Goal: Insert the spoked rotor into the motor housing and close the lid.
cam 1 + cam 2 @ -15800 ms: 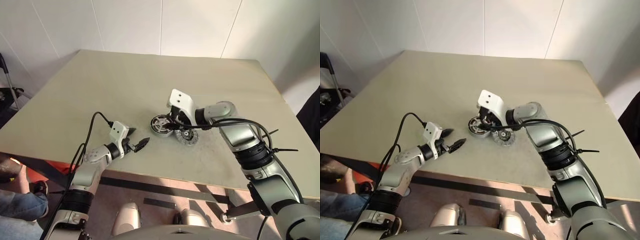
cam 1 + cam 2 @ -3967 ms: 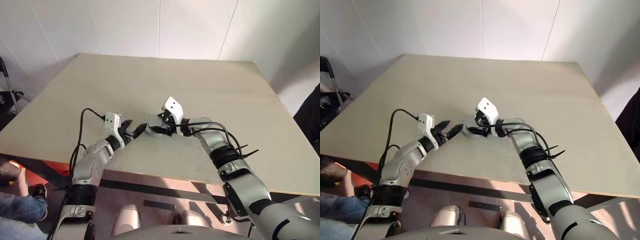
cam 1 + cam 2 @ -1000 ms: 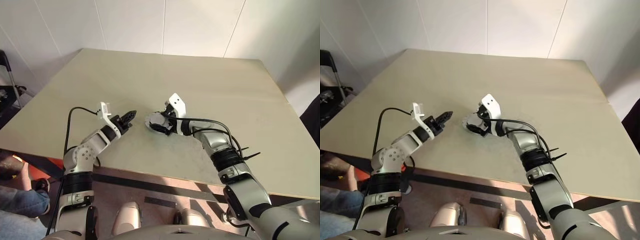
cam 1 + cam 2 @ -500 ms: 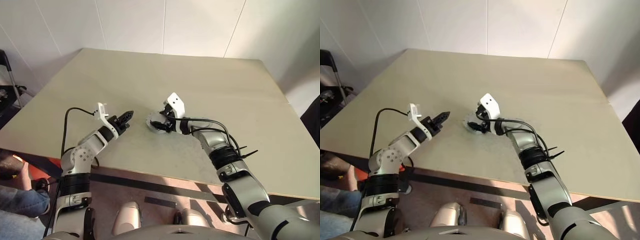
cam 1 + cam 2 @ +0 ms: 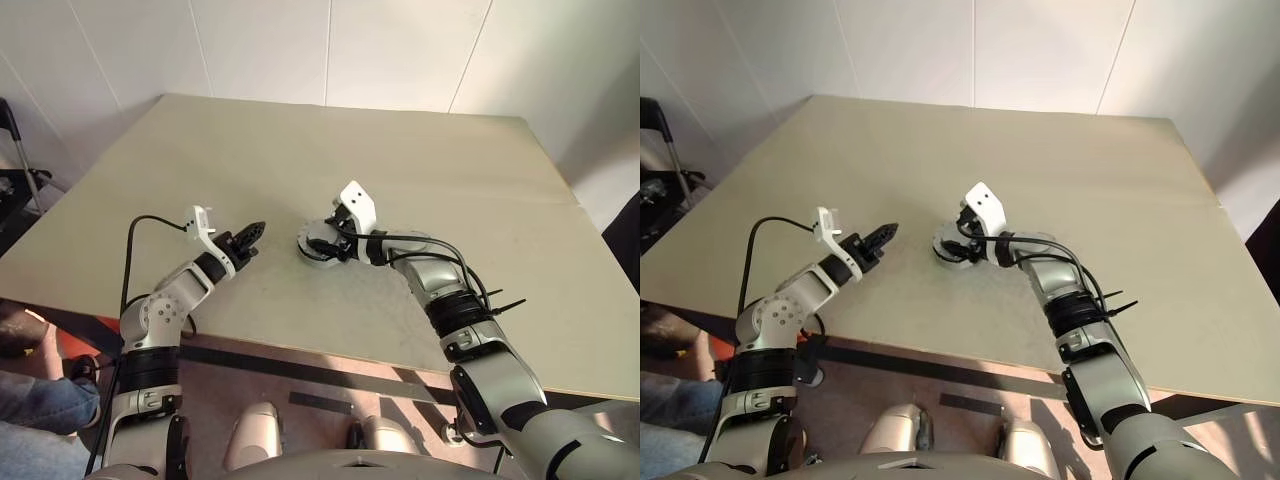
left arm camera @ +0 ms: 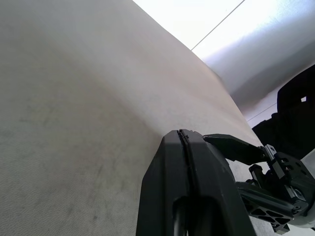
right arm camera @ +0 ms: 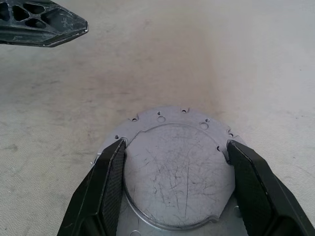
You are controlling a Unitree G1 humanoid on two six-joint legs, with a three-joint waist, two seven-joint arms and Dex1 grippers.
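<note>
A round silver-grey part, which I take for the motor housing [image 7: 178,173], lies on the table in front of me. It turns a plain scratched face and a flange with small holes toward the right wrist view. My right gripper [image 7: 176,143] is shut on it, one black finger [image 7: 110,179] against each side of the raised round face. In the left eye view it is a small silver disc [image 5: 312,248] at that gripper [image 5: 327,246]. The spoked rotor is hidden, and I cannot tell the lid apart. My left gripper [image 5: 252,234] hovers shut and empty a short way left of the housing.
The beige table [image 5: 400,160] stretches wide and bare behind and to the right. Its near edge [image 5: 330,352] runs just below both arms. The left gripper's black finger [image 7: 44,28] shows at the corner of the right wrist view.
My right gripper's fingers have drawn in onto the sides of the round part. The left gripper has risen and closed.
</note>
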